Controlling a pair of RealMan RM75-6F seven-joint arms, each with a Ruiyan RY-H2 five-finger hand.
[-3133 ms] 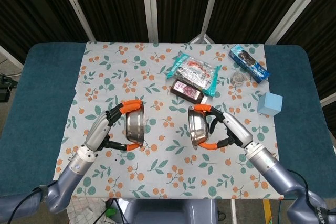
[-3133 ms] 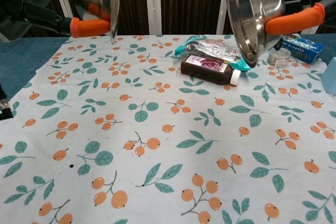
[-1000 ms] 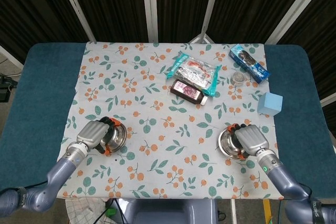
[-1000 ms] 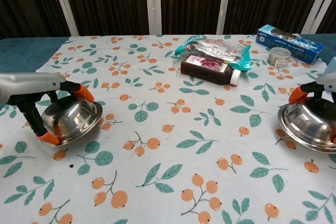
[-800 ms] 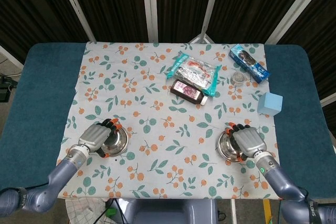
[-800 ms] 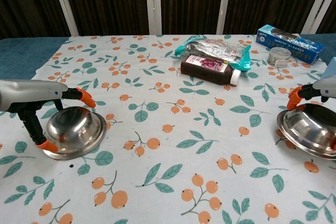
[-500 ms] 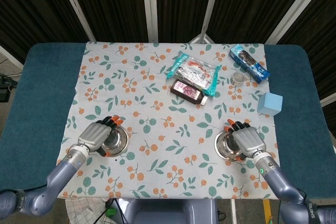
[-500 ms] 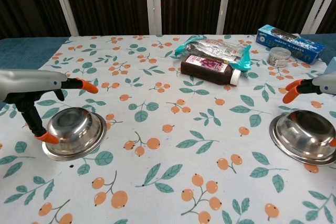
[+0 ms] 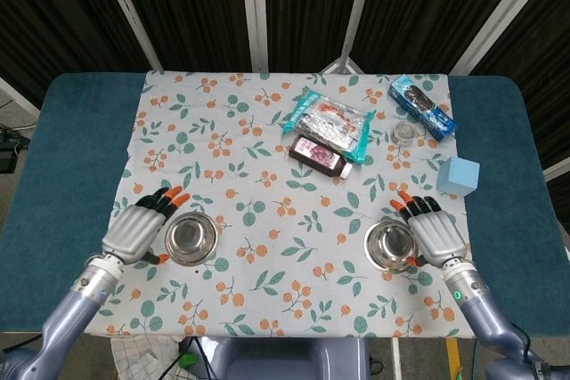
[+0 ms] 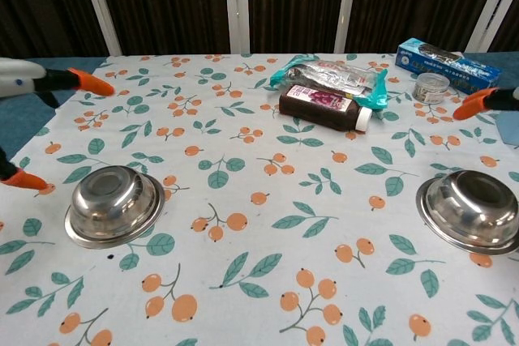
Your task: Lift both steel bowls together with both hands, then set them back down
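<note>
In the head view, two steel bowls sit upside down on the floral cloth (image 9: 223,122) that covers the middle of the surface (image 9: 62,157), both in its near half. The left bowl (image 9: 191,238) lies toward the near left corner of the cloth, the right bowl (image 9: 389,246) toward the near right corner, well apart from each other. The left hand (image 9: 134,231) is held above the cloth just beside the left bowl on its outer side, palm down, fingers (image 9: 166,198) spread wide and holding nothing. The right hand (image 9: 436,230) is held above the cloth just beside the right bowl on its outer side, likewise flat with fingers wide and empty. Toward the far edge of the cloth lie a snack pack (image 9: 331,124) and, just in front of it, a dark bottle (image 9: 319,155) on its side. Near the far right corner are a blue box (image 9: 422,106) and a small tin (image 9: 409,133). A light blue block (image 9: 459,175) stands at the right edge of the cloth.

In the chest view, the left bowl (image 10: 112,203) and the right bowl (image 10: 473,210) both rest on the cloth (image 10: 259,224), free of the hands. Orange fingertips (image 10: 91,82) and part of the grey body of the left hand show at the left border, raised and apart from the bowl; another tip lies low by the bowl's outer side. One orange tip of the right hand (image 10: 478,103) shows at the right border, above the right bowl. The bottle (image 10: 324,108), snack pack (image 10: 332,75), box (image 10: 442,57) and tin (image 10: 431,87) lie along the far edge.
</note>
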